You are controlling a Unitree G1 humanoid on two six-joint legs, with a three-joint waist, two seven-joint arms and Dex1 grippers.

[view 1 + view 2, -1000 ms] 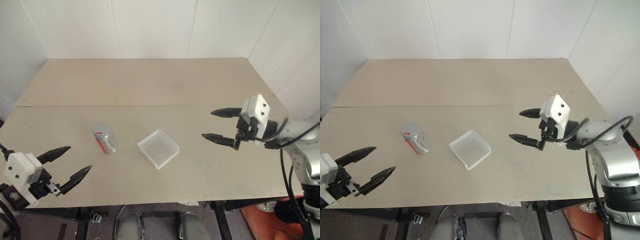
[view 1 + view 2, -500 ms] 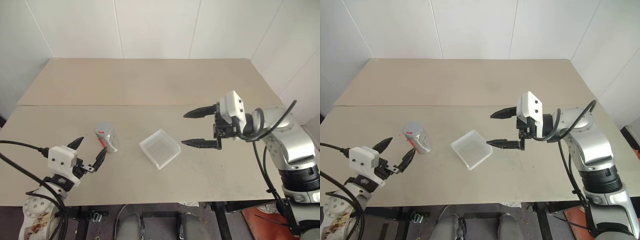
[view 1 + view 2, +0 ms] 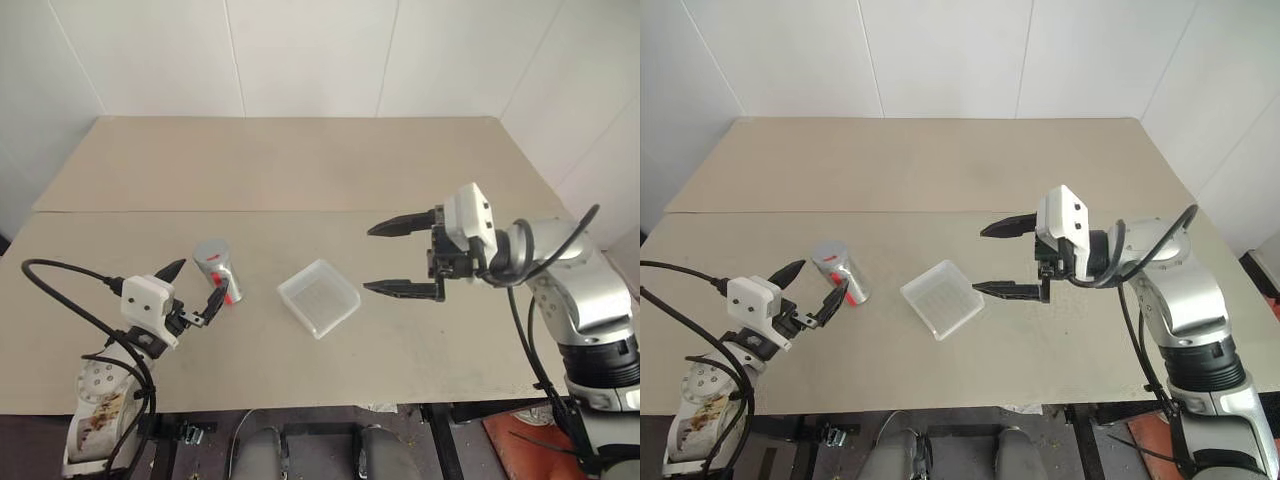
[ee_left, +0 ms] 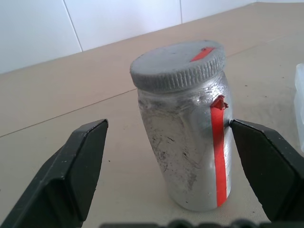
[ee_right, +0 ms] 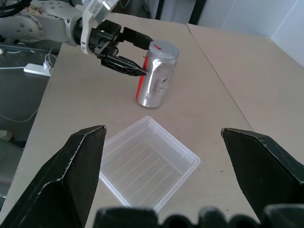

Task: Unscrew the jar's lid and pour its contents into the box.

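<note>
Jar (image 3: 216, 270) upright, lid (image 4: 178, 65) on. Left gripper (image 3: 194, 285) wide open, fingers flanking jar, gripping nothing. Box (image 3: 318, 298) right of jar; right gripper (image 3: 389, 258) beyond, spread wide, empty.

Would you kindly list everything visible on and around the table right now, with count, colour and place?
jar: one, silvery-grey with a red stripe down its side, upright on the table's left half, left of the box
lid: one, grey with a red mark, screwed on top of the jar
box: one, clear whitish plastic, near the table's middle, nothing visible inside
table: one, beige, with a seam running across it
walls: white panels, behind and beside the table
left gripper: one, black fingers, open, a finger on each side of the jar
right gripper: one, black fingers, open, to the right of the box, pointing towards it
</note>
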